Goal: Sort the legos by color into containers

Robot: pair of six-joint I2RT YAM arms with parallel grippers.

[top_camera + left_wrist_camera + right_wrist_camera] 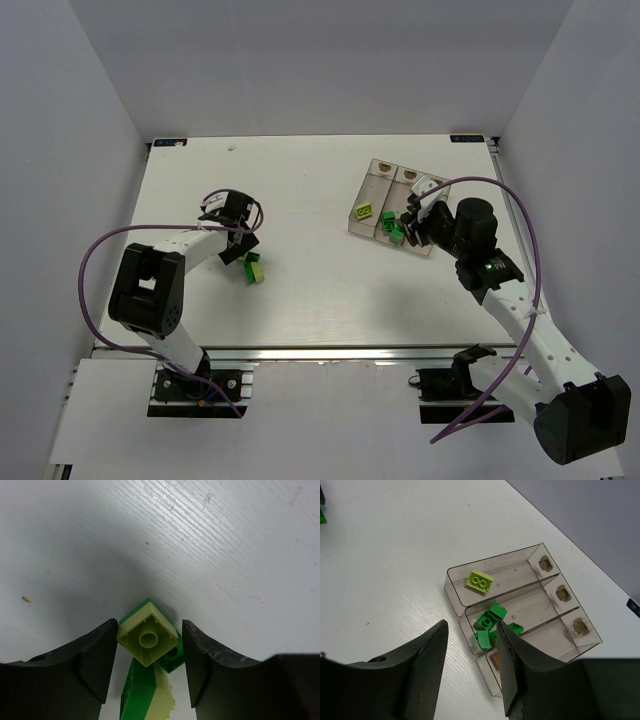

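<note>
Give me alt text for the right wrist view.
Three joined clear bins on a white table: one yellow-green brick in the far bin, dark green bricks in the middle, an orange brick nearest. The open right gripper frames the foreground.

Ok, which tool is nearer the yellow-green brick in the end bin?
Right. The right tool hangs over the neighbouring bin, close beside the yellow-green brick; the left tool straddles loose bricks far across the table.
</note>
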